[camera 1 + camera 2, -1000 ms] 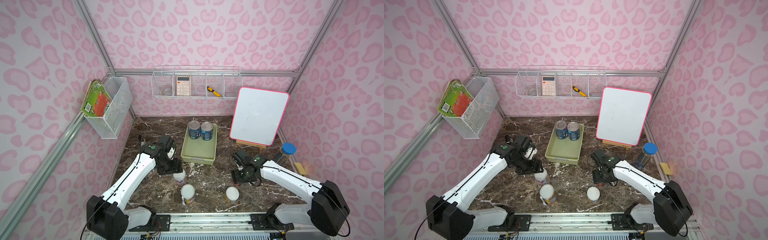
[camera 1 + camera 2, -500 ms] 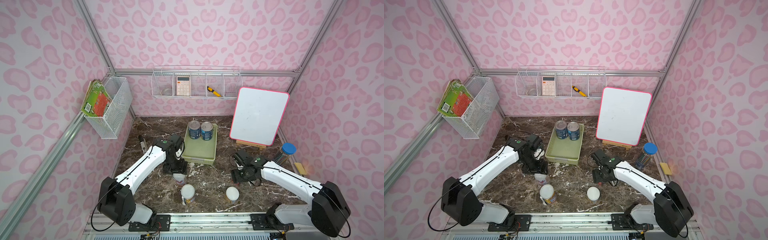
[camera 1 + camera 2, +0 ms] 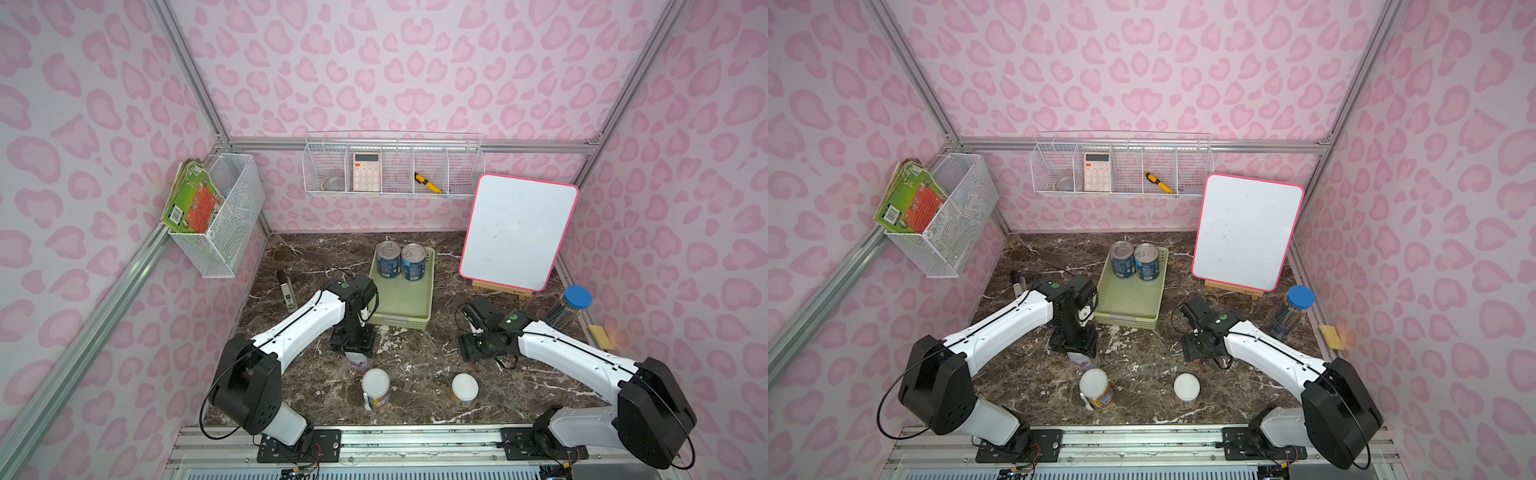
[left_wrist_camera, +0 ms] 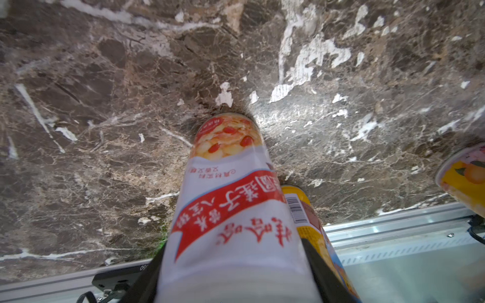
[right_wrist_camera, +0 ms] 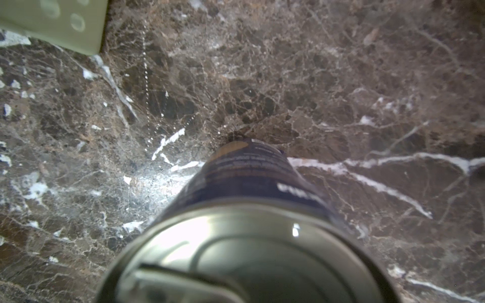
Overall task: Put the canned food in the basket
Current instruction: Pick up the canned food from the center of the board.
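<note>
The light-green basket (image 3: pixel 405 303) lies at mid-table with two blue-labelled cans (image 3: pixel 389 259) (image 3: pixel 413 262) upright at its far end. My left gripper (image 3: pixel 353 345) points down over a can with a red and white label (image 4: pixel 231 196). Its dark fingers (image 4: pixel 147 280) press both sides of that can, which stands on the marble. Two white-lidded cans (image 3: pixel 376 384) (image 3: pixel 464 386) stand near the front edge. My right gripper (image 3: pixel 478 351) hangs over a dark-labelled can with a silver top (image 5: pixel 252 173). Its fingers are hidden.
A pink-framed whiteboard (image 3: pixel 517 237) leans on an easel at the back right. A clear pencil tube with a blue cap (image 3: pixel 571 307) and a yellow sponge (image 3: pixel 600 336) sit by the right wall. A black marker-like object (image 3: pixel 286 291) lies at the left. White wire baskets hang on the walls.
My left gripper lowered and turned onto the red and white can, and its jaws narrowed around it. The right arm stayed still.
</note>
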